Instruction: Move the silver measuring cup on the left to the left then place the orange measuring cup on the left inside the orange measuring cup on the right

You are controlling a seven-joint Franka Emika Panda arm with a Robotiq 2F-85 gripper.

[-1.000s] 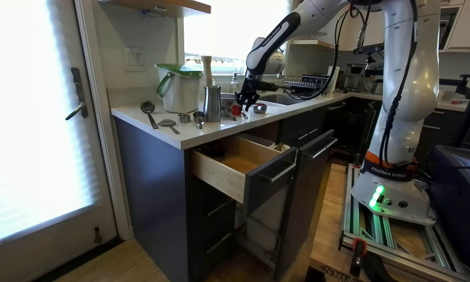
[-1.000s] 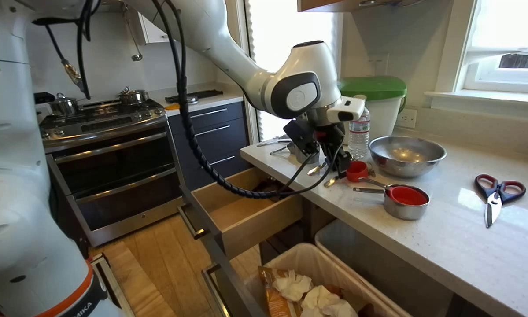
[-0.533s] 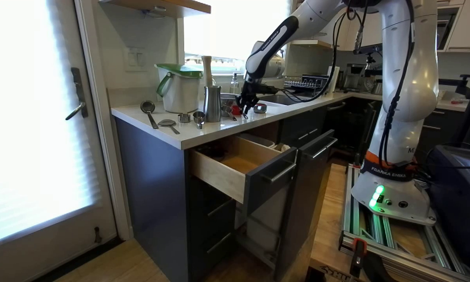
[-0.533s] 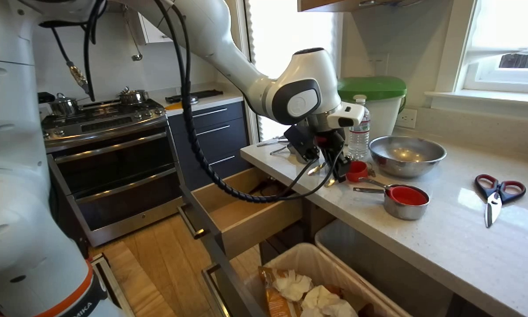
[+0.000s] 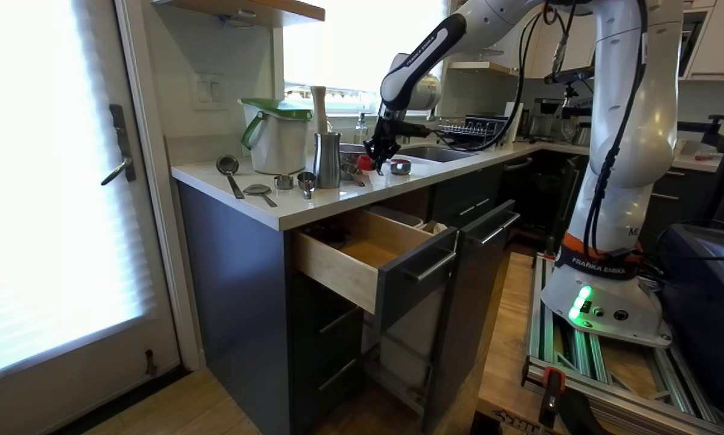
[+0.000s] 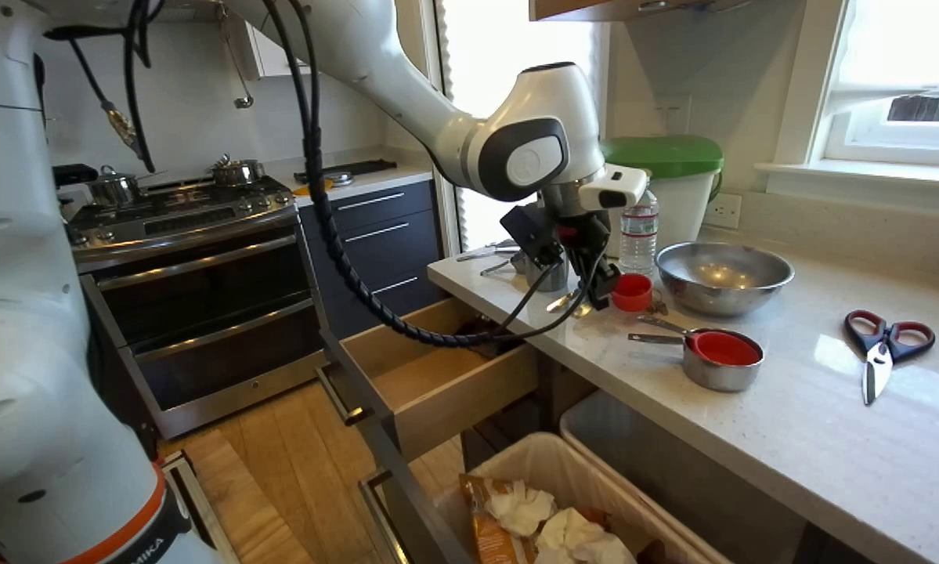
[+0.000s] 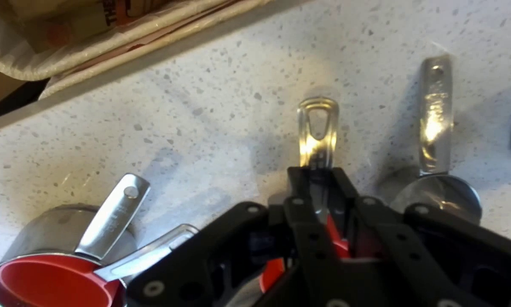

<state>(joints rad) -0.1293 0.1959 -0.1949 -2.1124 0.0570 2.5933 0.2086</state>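
Note:
My gripper is shut on the silver handle of an orange-red measuring cup. In an exterior view this orange-red cup hangs slightly above the counter beside my gripper. It also shows in an exterior view. In the wrist view the fingers mostly hide its bowl. The other orange-red cup sits inside a silver measuring cup; both handles point toward the gripper side. This pair is at the lower left of the wrist view. Another silver measuring cup lies right of my gripper there.
A metal bowl and a water bottle stand behind the held cup. Scissors lie farther along the counter. A steel tumbler and several small cups stand nearby. An open drawer and trash bin are below the counter edge.
My gripper first moved down around the cup's handle, then rose with it. The held orange-red cup has lifted off the counter. The nested cups have not moved.

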